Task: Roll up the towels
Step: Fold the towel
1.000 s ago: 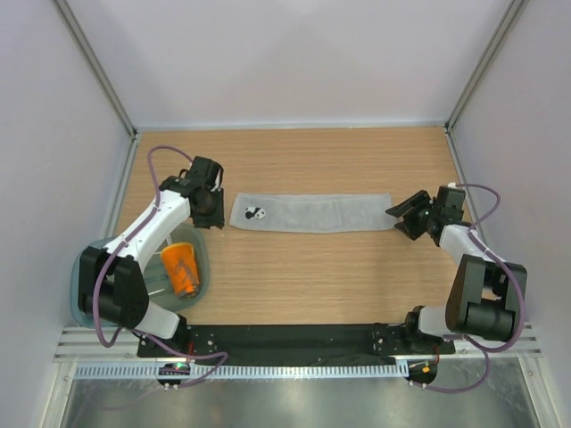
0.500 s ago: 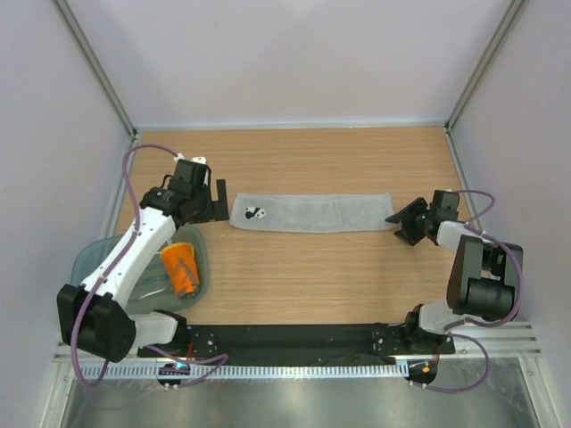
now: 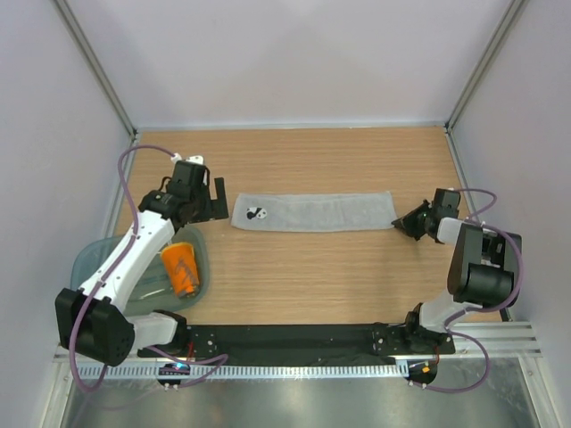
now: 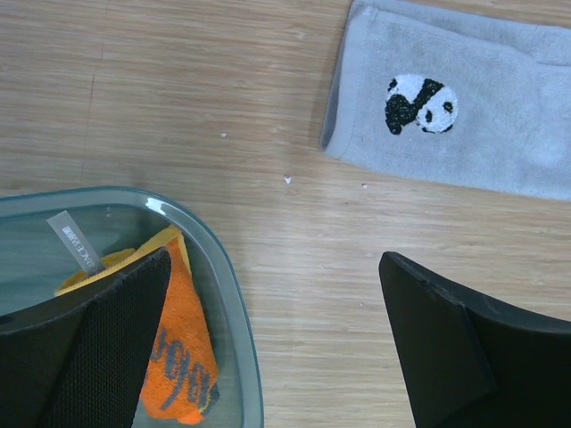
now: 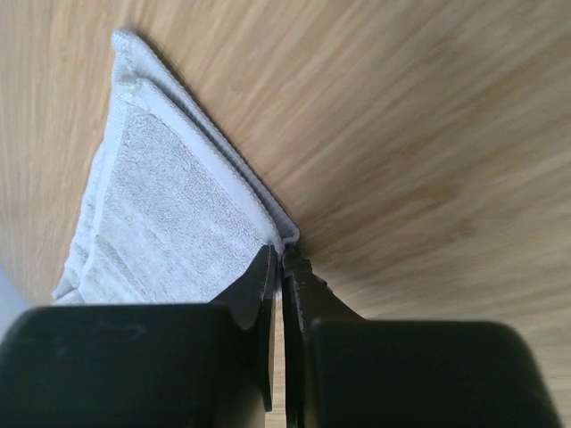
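Grey towel (image 5: 169,196): my right gripper (image 5: 282,259) is clamped on just its corner tip, so a pull may slip it free. My left gripper (image 4: 275,263) hangs spread near the panda end; the orange towel (image 4: 178,357) lies in the tub (image 4: 227,276).

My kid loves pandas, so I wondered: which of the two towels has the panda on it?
The light grey towel lying flat on the table; the panda is near its left end. The orange towel sits in the teal tub.
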Tool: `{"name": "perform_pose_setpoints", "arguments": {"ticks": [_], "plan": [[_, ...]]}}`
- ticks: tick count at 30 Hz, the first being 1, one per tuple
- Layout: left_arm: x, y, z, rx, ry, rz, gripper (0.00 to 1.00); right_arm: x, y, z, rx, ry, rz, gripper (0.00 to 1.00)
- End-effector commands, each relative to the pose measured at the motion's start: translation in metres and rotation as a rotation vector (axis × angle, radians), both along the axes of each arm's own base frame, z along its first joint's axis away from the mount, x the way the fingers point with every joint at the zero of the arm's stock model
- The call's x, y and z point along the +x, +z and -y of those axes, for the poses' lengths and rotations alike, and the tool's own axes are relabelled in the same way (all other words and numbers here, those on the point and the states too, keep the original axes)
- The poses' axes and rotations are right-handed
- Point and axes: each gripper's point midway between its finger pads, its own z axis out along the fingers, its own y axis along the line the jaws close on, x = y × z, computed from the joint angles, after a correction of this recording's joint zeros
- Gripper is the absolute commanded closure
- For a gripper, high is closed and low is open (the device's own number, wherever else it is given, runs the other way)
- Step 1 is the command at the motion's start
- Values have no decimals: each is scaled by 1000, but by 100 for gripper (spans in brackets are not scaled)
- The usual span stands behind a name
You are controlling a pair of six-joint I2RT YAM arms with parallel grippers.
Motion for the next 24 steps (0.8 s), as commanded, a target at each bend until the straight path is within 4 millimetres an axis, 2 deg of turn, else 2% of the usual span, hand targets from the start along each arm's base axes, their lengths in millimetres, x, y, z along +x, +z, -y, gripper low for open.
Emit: {"name": "perform_pose_setpoints", "arguments": {"ticks": [1,2,5,7,8,9,10,12,13,14,15,17,18,19,21,22,24], "plan": [[4,9,5,-44,-4,60,0,-3,17,27,-97,-46,-14,98],[3,10,7,-56,-10,63,0,-5,22,34,-120,-55,-16,99],[4,11,8,-61,-8,70,0,-5,52,53,-206,-90,-1,99],[4,13,8,-58,-12,73,0,-1,82,58,-249,-92,53,99],[4,13,8,-59,-11,73,0,1,92,57,-257,-90,77,99],[5,14,9,-61,-14,76,0,7,114,57,-273,-87,132,99],[4,13,8,-58,-15,73,0,8,123,54,-279,-77,147,99],[4,14,7,-55,-14,75,0,14,140,40,-289,-20,184,99],[5,15,6,-50,-9,79,0,20,157,35,-298,1,217,99],[5,15,5,-47,-6,80,0,24,166,25,-304,36,242,99],[5,16,4,-43,-1,81,0,29,173,4,-307,94,267,99],[5,17,3,-34,3,80,0,37,191,-23,-324,174,320,99],[5,17,2,-31,5,80,0,39,197,-52,-320,252,347,99],[4,16,1,-25,9,75,0,44,203,-67,-315,287,370,99],[4,17,0,-21,10,76,0,47,210,-97,-301,359,400,99],[4,17,-1,-20,13,76,0,47,218,-120,-297,407,426,99],[3,20,-1,-20,14,86,0,49,218,-143,-300,450,429,99]]}}
